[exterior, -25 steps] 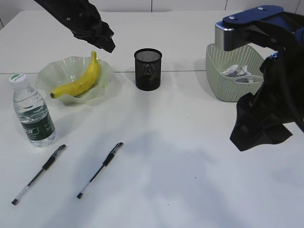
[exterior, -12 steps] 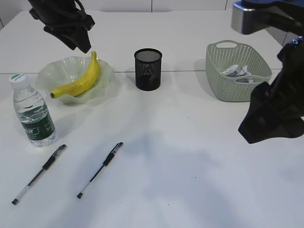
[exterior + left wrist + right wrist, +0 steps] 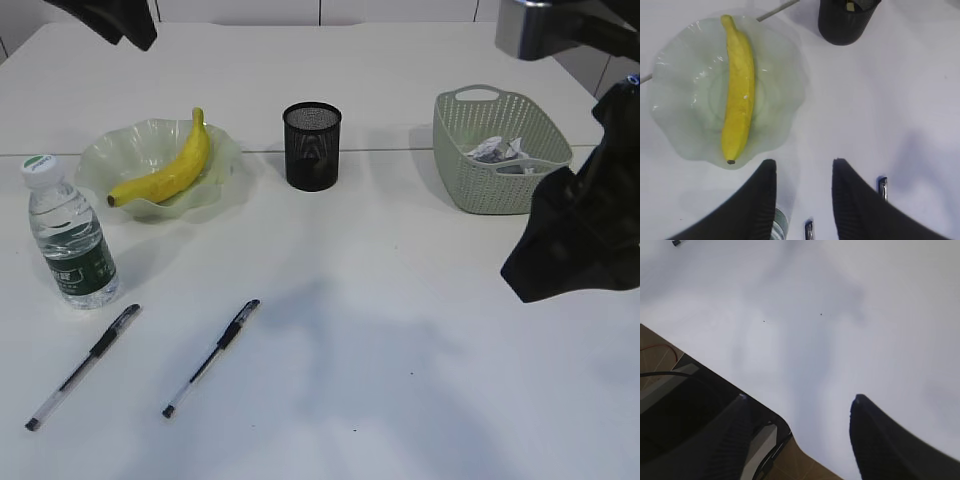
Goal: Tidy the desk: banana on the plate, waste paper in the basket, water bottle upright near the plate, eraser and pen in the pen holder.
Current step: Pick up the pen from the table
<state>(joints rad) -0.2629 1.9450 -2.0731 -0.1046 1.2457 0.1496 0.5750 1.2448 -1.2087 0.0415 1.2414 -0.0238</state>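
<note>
White bench (image 3: 400, 300) carries banana (image 3: 170, 165) on plate (image 3: 100, 155), bottle (image 3: 70, 245) upright beside it, two pens (image 3: 210, 357) loose, paper (image 3: 497, 150) in basket (image 3: 480, 185). Both hands, left hand (image 3: 802, 172) and right hand (image 3: 800, 407), gape empty.

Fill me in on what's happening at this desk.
A two-armed robot is tidying. Both grippers, left and right, are open and hold nothing. The banana lies on the plate, crumpled paper in the basket, the bottle upright. Two pens lie on the table, outside the pen holder.
</note>
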